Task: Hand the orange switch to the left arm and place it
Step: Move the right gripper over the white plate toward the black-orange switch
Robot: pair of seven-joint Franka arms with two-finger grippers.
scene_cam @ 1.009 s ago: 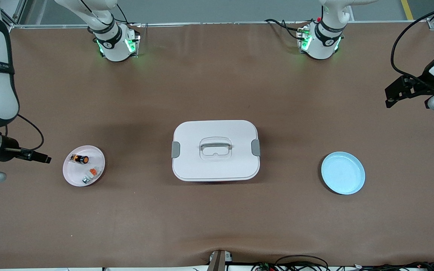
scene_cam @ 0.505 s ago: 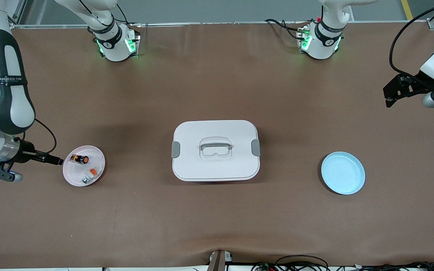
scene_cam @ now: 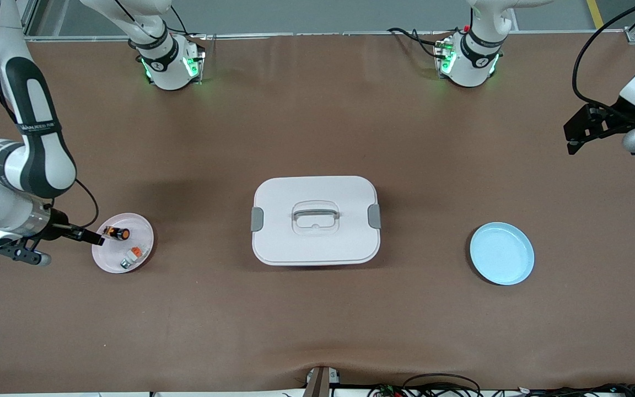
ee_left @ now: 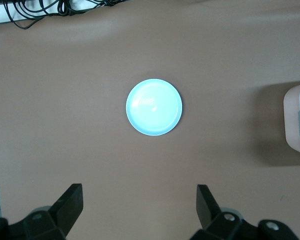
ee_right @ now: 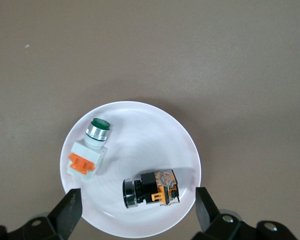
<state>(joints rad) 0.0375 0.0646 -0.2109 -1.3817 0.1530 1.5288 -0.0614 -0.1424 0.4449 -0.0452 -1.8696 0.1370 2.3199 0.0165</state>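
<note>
Just came down over the plate with the right gripper, wide open, holding nothing. Probably ready to drop onto the switch, lying in that plate. Waiting near the frame's right edge with the left gripper, open too. Box mid-frame, untouched.

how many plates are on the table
2. A white plate toward the right arm's end of the table, holding two small switches, and a bare blue plate toward the left arm's end. The white box sits between them; none looks hidden.
</note>
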